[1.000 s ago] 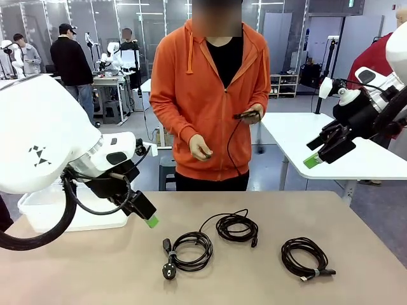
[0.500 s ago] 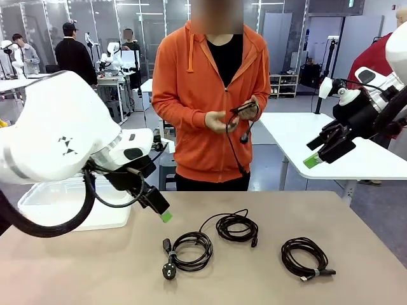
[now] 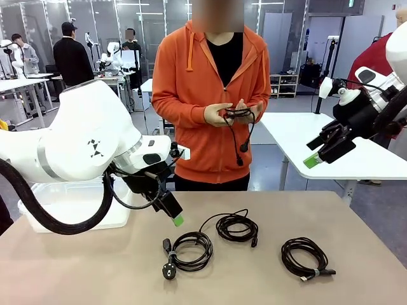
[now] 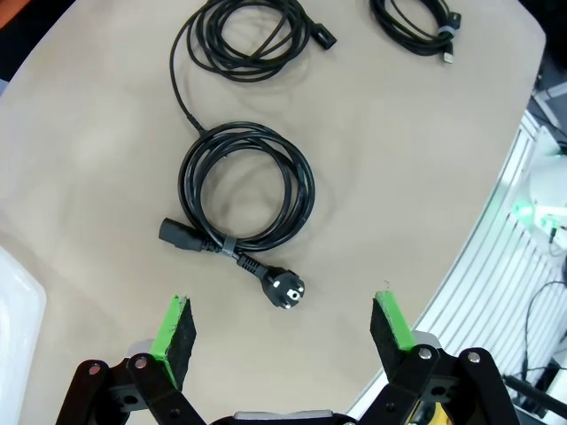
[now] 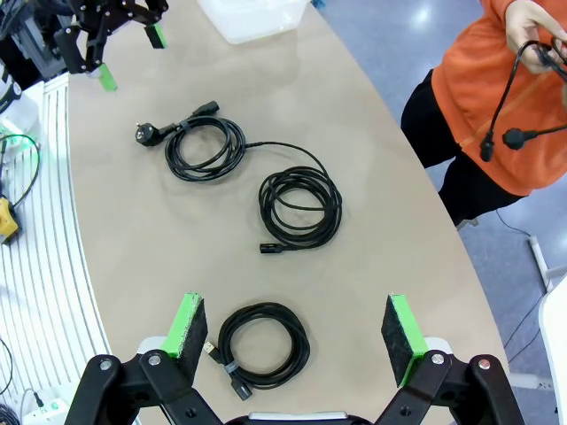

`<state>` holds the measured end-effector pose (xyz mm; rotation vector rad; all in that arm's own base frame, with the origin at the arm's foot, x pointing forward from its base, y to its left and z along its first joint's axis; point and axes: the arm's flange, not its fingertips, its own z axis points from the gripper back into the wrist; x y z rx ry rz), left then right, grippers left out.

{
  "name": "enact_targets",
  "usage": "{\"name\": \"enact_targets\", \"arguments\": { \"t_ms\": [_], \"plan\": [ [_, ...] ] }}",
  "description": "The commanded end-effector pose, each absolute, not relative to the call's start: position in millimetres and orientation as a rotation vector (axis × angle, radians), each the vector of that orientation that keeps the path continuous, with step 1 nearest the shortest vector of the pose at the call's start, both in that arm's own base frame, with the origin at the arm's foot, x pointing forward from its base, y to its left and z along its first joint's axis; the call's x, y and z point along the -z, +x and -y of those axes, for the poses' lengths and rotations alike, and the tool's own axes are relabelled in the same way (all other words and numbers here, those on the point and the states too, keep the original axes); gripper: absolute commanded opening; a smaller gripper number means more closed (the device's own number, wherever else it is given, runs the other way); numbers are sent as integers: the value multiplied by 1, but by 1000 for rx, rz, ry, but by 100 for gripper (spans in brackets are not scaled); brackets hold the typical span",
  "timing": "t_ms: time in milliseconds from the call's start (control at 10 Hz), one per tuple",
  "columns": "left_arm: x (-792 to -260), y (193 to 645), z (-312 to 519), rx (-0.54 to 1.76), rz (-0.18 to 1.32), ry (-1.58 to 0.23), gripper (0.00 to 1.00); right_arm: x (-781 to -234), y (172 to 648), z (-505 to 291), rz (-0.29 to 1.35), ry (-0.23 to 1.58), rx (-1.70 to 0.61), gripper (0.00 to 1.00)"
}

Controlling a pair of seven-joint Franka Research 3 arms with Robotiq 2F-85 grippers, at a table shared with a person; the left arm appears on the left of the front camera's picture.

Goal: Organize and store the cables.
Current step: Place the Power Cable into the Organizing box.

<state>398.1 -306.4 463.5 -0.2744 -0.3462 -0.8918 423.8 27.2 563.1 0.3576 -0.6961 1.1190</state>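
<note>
Three cables lie coiled on the tan table: one with a round power plug point(image 3: 187, 249) point(image 4: 246, 190) point(image 5: 199, 142), a middle coil point(image 3: 236, 227) point(image 4: 241, 35) point(image 5: 299, 208) and a right coil point(image 3: 305, 257) point(image 5: 264, 343). My left gripper point(image 3: 173, 215) point(image 4: 282, 304) hangs open well above the table, short of the plug coil, holding nothing. Off the table's right side, my right gripper point(image 3: 318, 155) point(image 5: 294, 304) is raised high and open, holding nothing. At the far side, a person in an orange hoodie holds another black cable point(image 3: 236, 114) point(image 5: 523, 80) in both hands.
A white translucent bin point(image 3: 63, 203) point(image 5: 252, 18) stands on the table's left part, behind my left arm. A white table point(image 3: 356, 159) stands behind on the right. Bare tabletop lies between the coils and along the front edge.
My left arm has swung right and down toward the plug coil. The person brought both hands together on the cable. The right arm has not moved.
</note>
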Motion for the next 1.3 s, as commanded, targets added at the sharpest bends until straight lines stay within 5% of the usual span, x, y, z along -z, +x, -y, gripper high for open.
{"name": "enact_targets", "arguments": {
  "t_ms": [0, 1200],
  "plan": [
    [-465, 395, 306, 894, 348, -276, 100, -562, 423, -27, 696, 358, -1119, 100],
    [-465, 395, 306, 894, 348, -276, 100, -562, 423, -27, 696, 358, -1119, 100]
  ]
}}
